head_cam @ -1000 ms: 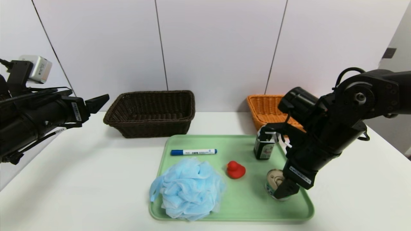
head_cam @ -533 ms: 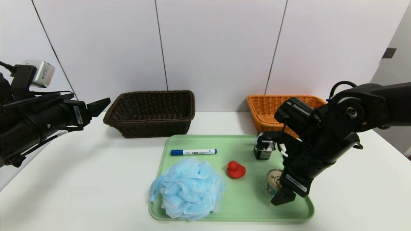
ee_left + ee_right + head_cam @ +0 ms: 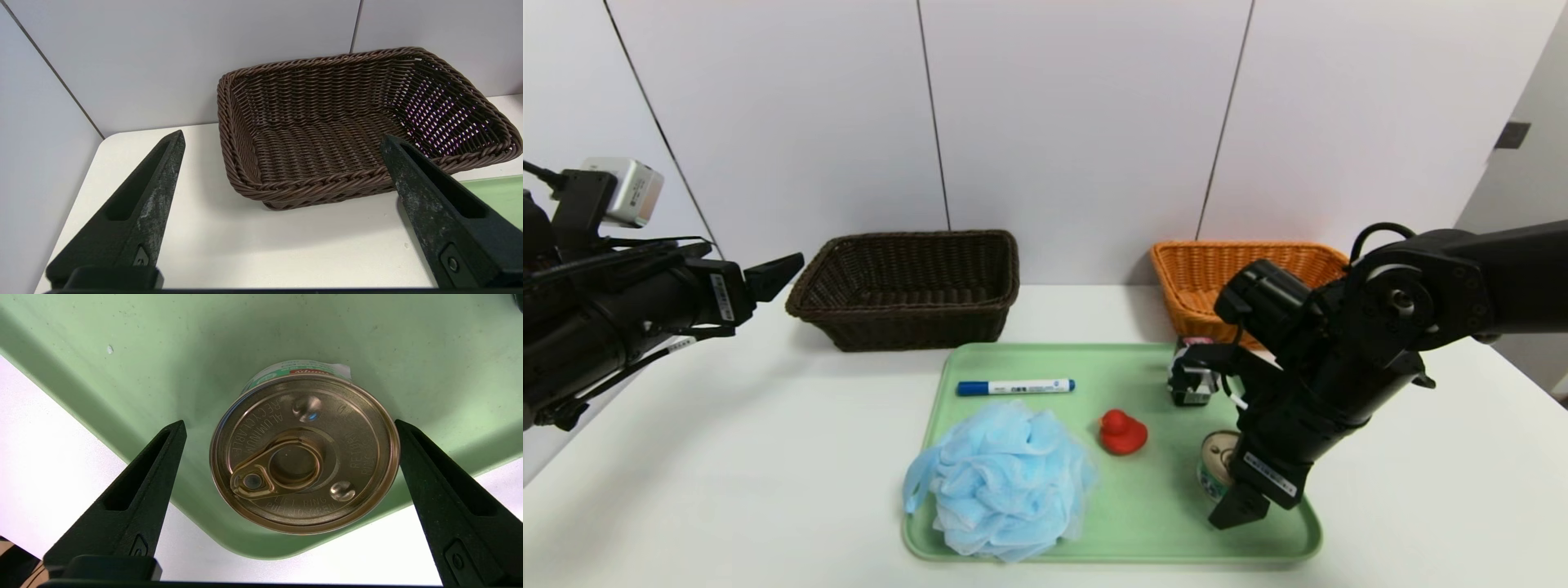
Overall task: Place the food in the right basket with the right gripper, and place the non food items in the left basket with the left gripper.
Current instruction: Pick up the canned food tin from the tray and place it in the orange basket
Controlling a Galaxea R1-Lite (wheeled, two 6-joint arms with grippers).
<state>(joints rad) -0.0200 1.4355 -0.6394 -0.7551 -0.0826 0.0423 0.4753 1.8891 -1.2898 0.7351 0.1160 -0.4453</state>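
Metal tin (image 3: 304,453), rigid, smooth-sided, likely slippery; right hand (image 3: 286,433) fingers spread apart straddling it at 3 and 9 o'clock; grip the sidewall.

Right gripper (image 3: 290,428) fingers straddle tin (image 3: 304,453), gap either side. Tin near green tray (image 3: 1143,506) corner rim; black container (image 3: 1192,384) just behind arm. Left gripper (image 3: 282,139) faces unobstructed dark basket (image 3: 359,122).

I see a white table (image 3: 727,457) that fills the bottom of my view. Behind it stands a pale wall (image 3: 1078,122) made of big flat panels (thin dark lines run between them). Far right, a small dark plate (image 3: 1512,135) sits on a grey side wall.
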